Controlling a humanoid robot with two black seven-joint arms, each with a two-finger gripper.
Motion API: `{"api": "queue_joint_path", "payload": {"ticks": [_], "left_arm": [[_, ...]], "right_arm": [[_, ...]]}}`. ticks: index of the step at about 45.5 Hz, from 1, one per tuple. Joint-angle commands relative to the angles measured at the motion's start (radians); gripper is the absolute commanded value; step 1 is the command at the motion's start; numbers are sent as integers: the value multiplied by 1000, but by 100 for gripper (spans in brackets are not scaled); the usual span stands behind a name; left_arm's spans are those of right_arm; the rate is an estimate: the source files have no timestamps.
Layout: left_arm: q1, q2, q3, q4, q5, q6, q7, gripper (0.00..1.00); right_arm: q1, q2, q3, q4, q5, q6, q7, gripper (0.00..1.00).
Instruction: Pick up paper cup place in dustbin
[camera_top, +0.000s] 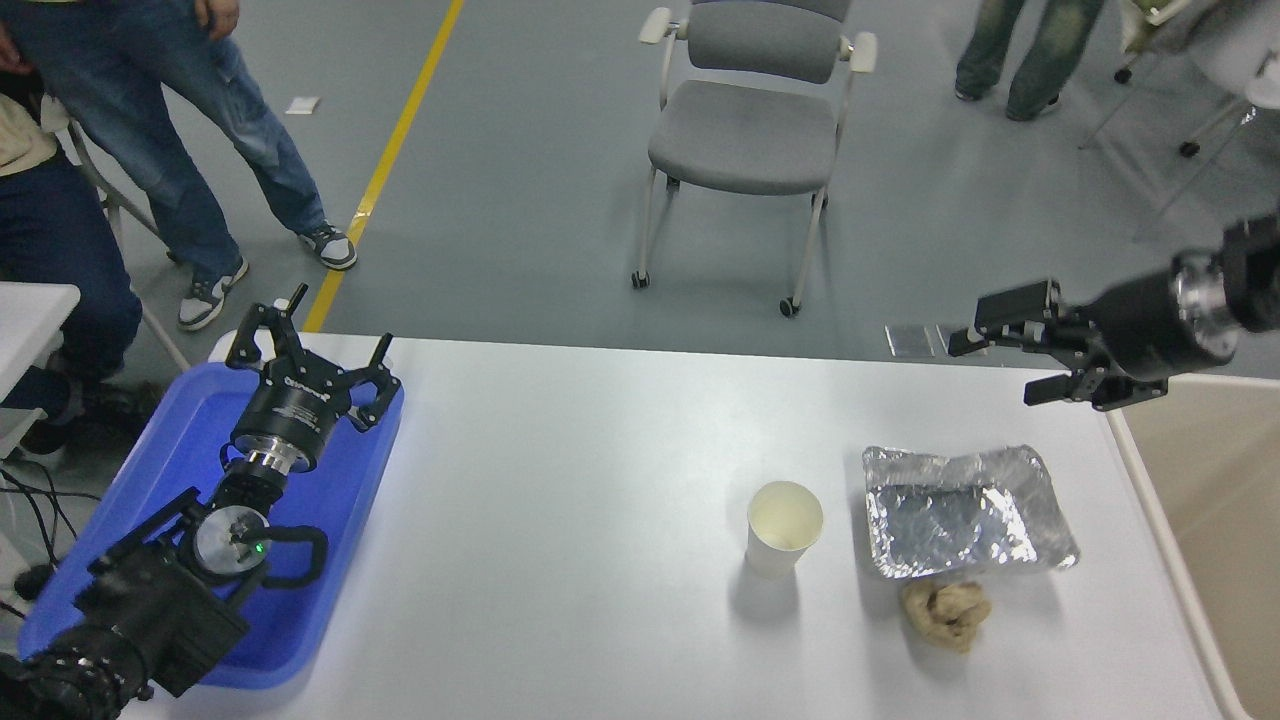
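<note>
The white paper cup (783, 528) stands upright on the white table (580, 520), right of its middle. The beige dustbin (1215, 520) stands off the table's right edge, only partly in view. My right gripper (1005, 360) is open and empty, raised above the table's far right corner, pointing left, well behind and right of the cup. My left gripper (310, 345) is parked open over the blue tray (170, 480) at the left.
A crinkled silver foil tray (965, 512) lies just right of the cup, with a crumpled tan paper wad (945, 612) in front of it. A grey chair (745, 120) and people's legs stand beyond the far edge.
</note>
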Motion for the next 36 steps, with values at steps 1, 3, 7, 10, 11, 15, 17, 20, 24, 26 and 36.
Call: {"api": "queue_joint_path", "payload": {"ticks": [1,3,7,10,11,15,17,20,24,26,36], "left_arm": [[0,0,0,0,1,0,0,100],[0,0,0,0,1,0,0,100],[0,0,0,0,1,2,0,100],[0,0,0,0,1,2,0,100],[0,0,0,0,1,0,0,100],[0,0,0,0,1,0,0,100],[0,0,0,0,1,0,0,100],[0,0,0,0,1,2,0,100],[0,0,0,0,1,2,0,100],[0,0,0,0,1,2,0,100],[0,0,0,0,-1,0,0,100]], "right_arm": [[217,91,-30,68,-122,150,-125,100],[236,98,-1,68,-138,150,-168,100],[259,117,30,77,-152,150,-201,100],[276,140,45,88,-152,150,-206,100],[289,144,50,91,-153,150,-208,100],[349,152,65,109,-168,150,-214,100],[365,152,79,116,-178,150,-215,100],[375,157,98,117,-187,150,-218,100],[392,190,105,117,-195,150,-218,100],[397,209,107,116,-192,150,-218,100],[379,229,151,111,-188,150,-218,100]]}}
